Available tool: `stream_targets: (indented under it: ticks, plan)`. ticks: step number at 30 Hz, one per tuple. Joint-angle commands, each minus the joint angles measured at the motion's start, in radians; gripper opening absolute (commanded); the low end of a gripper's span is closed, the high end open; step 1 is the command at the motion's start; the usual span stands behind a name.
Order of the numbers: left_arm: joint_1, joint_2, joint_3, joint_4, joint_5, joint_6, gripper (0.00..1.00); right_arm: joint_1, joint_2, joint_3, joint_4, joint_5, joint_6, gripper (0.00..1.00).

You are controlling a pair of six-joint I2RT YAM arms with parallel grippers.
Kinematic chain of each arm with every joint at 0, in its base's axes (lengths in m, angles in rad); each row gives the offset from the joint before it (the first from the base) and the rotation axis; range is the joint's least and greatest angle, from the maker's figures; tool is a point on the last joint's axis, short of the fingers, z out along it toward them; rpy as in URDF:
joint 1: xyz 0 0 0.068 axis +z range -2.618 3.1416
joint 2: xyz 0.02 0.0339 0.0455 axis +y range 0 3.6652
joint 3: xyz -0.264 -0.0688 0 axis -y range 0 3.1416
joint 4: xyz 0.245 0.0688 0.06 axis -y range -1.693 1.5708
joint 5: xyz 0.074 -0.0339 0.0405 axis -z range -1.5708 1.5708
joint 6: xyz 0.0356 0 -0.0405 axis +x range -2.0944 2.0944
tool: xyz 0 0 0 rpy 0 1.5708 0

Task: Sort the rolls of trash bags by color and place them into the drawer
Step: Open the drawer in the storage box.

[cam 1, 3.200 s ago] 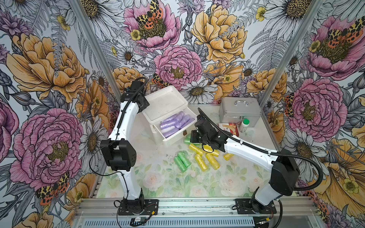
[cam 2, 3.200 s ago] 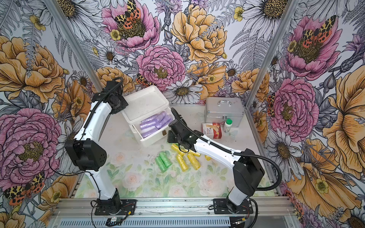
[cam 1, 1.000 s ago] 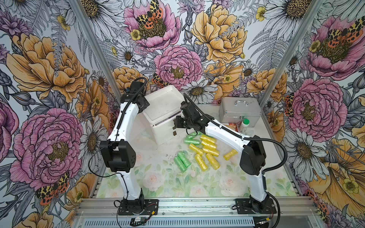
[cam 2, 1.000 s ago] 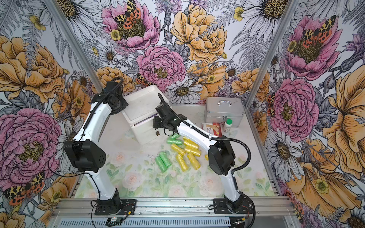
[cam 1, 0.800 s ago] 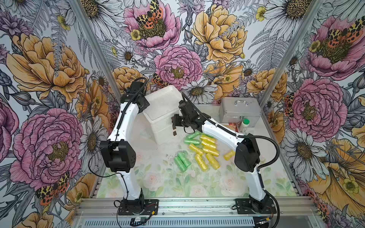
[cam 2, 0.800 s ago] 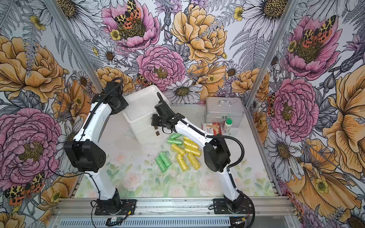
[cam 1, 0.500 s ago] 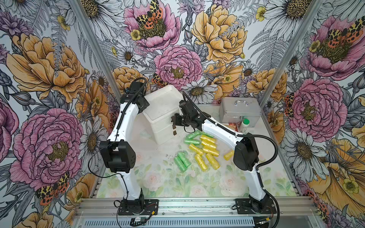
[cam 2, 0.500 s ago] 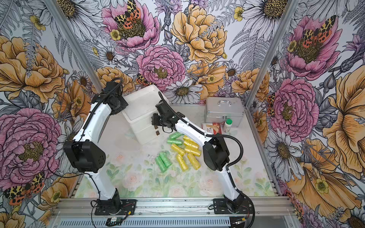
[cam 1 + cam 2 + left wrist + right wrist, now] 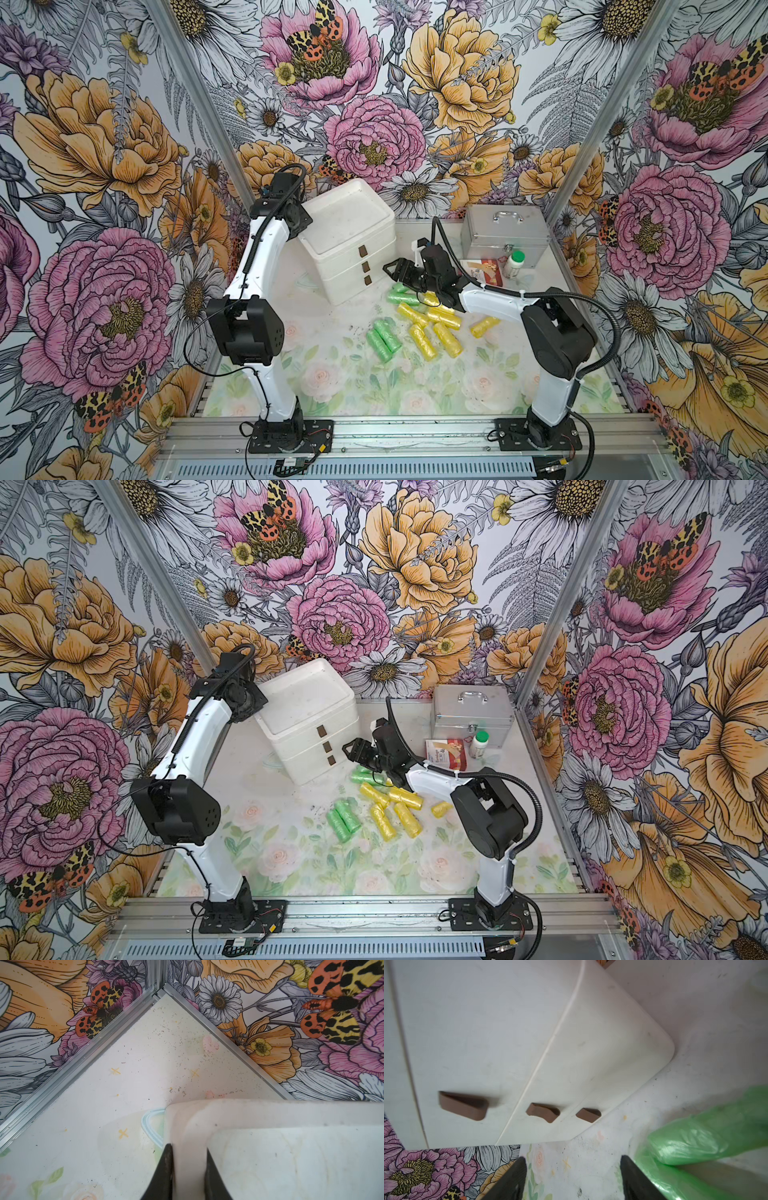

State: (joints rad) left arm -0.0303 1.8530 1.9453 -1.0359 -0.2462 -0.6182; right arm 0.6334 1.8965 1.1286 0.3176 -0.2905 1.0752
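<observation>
My right gripper (image 9: 395, 269) hangs with its jaws apart just in front of the drawer unit (image 9: 353, 249). It faces the three brown handles (image 9: 463, 1105) and touches none. Green rolls (image 9: 695, 1136) lie just beside and below it, near the middle of the desk (image 9: 332, 374). A green pair (image 9: 382, 338) and the yellow rolls (image 9: 432, 328) lie nearer the front edge. My left gripper (image 9: 188, 1147) is clamped on the unit's top rim at its far-left corner. Three seconds ago one drawer stood pulled out with lilac rolls showing; now all three are shut and the lilac is hidden. A second ago my right jaws were together at the drawer front; they have since parted and drawn back.
</observation>
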Motion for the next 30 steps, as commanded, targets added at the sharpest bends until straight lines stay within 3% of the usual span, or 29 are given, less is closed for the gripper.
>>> stream_targets:
  ticks: [1, 30]
  plan:
    - [-0.014, 0.035, -0.058, -0.114, 0.306, -0.149, 0.0, 0.015, 0.067, -0.05, 0.401, -0.055, 0.146, 0.68]
    - [-0.049, 0.158, 0.074, -0.118, 0.343, -0.16, 0.0, 0.057, 0.293, 0.082, 0.625, 0.0, 0.157, 0.68]
